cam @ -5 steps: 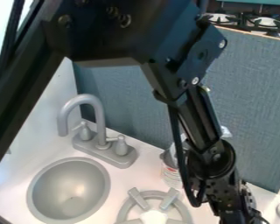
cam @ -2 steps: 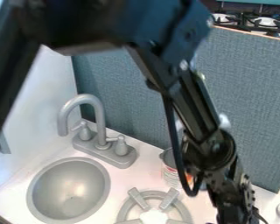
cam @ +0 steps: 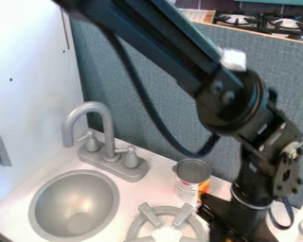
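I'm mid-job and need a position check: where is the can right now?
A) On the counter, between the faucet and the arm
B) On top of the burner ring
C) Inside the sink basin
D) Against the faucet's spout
A: the can stands upright on the counter, with the faucet off to one side and the arm on the other.

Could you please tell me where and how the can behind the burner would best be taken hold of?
Probably by the upper side wall of the can, just below its rim, coming straight down from above. It stands upright with round sides and its flat top facing up, while the burner in front and blue-grey panel behind make a low approach awkward.
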Controlling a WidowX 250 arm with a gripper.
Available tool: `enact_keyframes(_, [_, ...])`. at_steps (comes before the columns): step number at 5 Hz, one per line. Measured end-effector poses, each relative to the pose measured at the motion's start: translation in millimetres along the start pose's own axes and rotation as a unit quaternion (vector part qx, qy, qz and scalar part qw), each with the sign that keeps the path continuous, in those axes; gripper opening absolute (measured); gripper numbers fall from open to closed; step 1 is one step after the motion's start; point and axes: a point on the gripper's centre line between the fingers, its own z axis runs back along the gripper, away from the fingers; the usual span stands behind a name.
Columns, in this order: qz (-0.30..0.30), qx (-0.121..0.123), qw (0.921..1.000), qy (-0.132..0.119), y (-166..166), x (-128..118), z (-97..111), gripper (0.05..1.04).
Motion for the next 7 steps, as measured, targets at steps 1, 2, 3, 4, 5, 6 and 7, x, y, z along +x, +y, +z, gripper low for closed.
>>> enact_keyframes(1, [0.059, 0.039, 0.997, 0.032, 29, -16, -3, 0.403])
enact_keyframes(2, [0.108, 0.056, 0.9904, 0.066, 46, -24, -26, 0.403])
enact_keyframes(3, [0.135, 0.024, 0.9892, 0.051, 57, -32, -50, 0.403])
enact_keyframes(4, [0.154, -0.003, 0.9877, 0.026, 68, -33, -73, 0.403])
enact_keyframes(5, [0.196, -0.017, 0.9804, 0.007, 78, -31, -92, 0.403])
enact_keyframes(6, [0.253, -0.038, 0.9667, -0.003, 89, -25, -97, 0.403])
enact_keyframes(7, [0.283, -0.04, 0.9583, -0.006, 92, -23, -109, 0.403])
